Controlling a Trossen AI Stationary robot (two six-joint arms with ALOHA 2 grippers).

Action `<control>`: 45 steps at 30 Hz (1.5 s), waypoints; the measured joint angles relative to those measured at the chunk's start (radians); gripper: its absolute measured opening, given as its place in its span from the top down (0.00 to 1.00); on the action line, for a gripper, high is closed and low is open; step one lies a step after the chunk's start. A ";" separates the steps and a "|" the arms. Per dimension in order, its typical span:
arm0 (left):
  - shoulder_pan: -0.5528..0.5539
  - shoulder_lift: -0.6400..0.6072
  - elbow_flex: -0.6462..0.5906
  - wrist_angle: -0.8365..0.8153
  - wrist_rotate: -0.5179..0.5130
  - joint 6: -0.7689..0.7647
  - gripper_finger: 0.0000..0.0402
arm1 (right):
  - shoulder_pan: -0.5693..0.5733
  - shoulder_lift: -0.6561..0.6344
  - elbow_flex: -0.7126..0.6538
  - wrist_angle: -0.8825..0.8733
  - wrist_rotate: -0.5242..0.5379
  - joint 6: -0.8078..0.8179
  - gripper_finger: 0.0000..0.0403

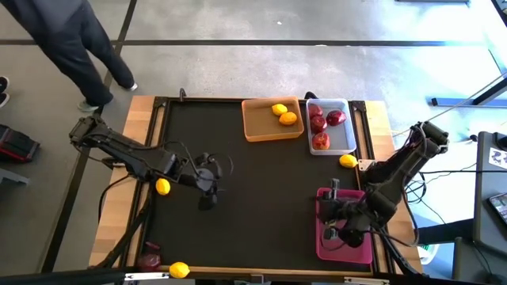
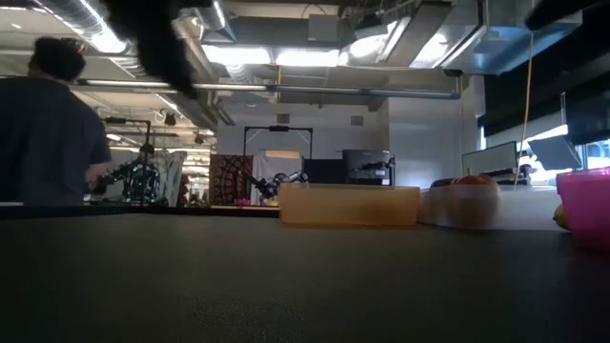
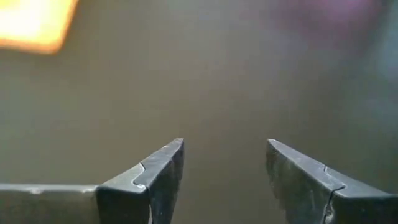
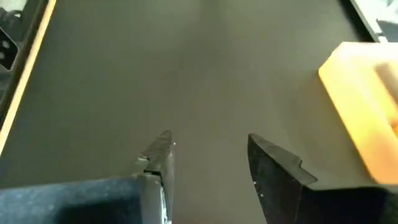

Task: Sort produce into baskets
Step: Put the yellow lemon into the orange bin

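We see left gripper [image 1: 207, 192] fingers apart, empty, mid-surface; right gripper [image 4: 208, 155] likewise, over the pink basket [image 1: 366, 252]. Nearest lemon [image 1: 162, 187] looks firm, smooth, rolly; we'd pinch across its middle.

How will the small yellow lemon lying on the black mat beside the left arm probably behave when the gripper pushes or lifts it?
The small yellow lemon looks rounded, so a sideways push would probably make it roll across the flat black mat. Its skin looks smooth, so it might slip from narrow fingers unless gripped across the middle. It seems small against the left gripper, so probably light.
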 joint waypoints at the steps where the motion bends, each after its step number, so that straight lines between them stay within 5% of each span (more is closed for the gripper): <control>1: -0.009 -0.001 0.001 -0.040 0.020 -0.030 0.46 | -0.011 0.001 0.000 0.012 0.000 -0.023 0.61; 14: -0.141 -0.001 -0.008 -0.275 0.099 -0.498 0.48 | -0.161 0.016 -0.010 0.029 -0.052 -0.108 0.61; 24: -0.134 0.000 -0.008 -0.439 0.147 -0.813 0.23 | -0.186 0.029 -0.010 0.033 -0.082 -0.147 0.61; 37: -0.139 0.104 -0.010 -0.570 0.263 -0.713 0.21 | -0.186 0.029 -0.010 0.034 -0.081 -0.147 0.61; 45: -0.157 0.172 -0.010 -0.605 0.305 -0.956 0.21 | -0.186 0.029 -0.010 0.036 -0.081 -0.147 0.61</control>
